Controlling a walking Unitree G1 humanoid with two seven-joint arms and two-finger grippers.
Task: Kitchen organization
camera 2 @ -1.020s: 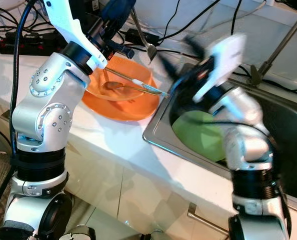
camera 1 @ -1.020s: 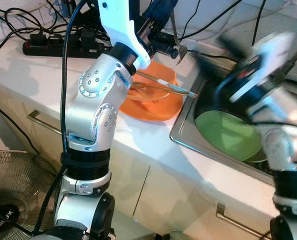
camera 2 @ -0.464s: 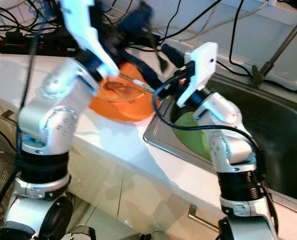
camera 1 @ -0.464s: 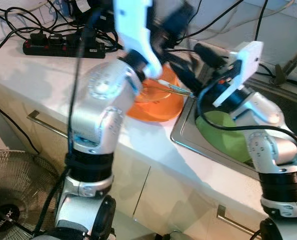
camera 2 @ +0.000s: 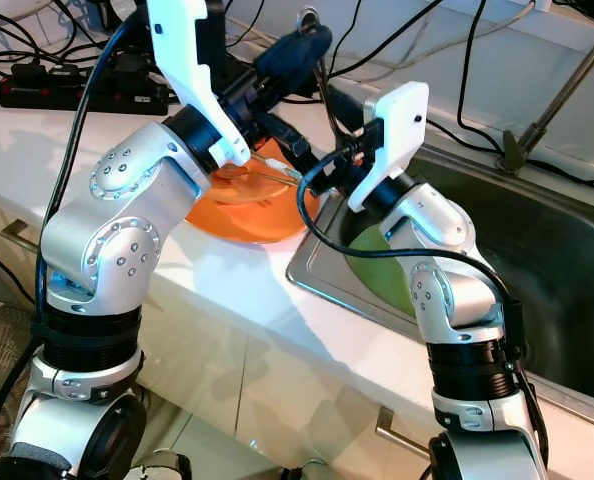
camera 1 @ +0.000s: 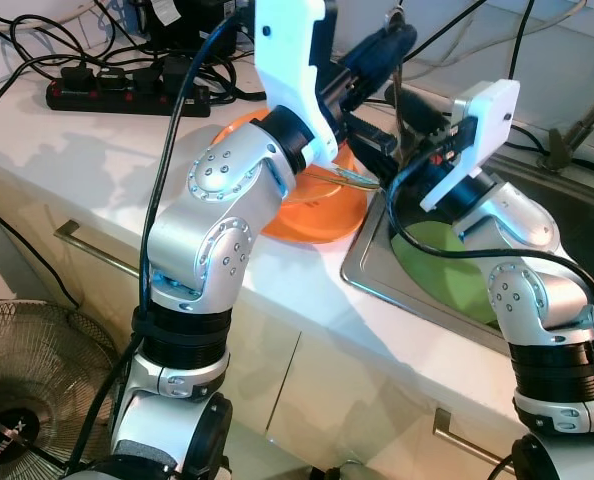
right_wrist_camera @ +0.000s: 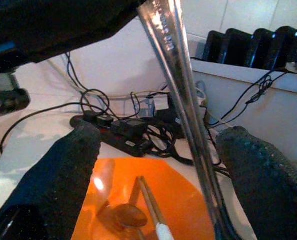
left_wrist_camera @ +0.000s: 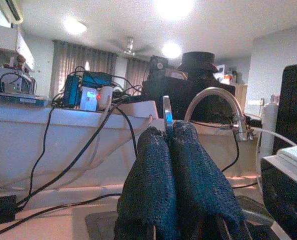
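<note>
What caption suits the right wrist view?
Open right gripper straddles a metal utensil handle above the orange plate.

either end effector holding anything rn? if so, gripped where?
Left end effector is shut on a metal utensil, pinching one end of it. Right end effector is open around its shaft, holding nothing.
</note>
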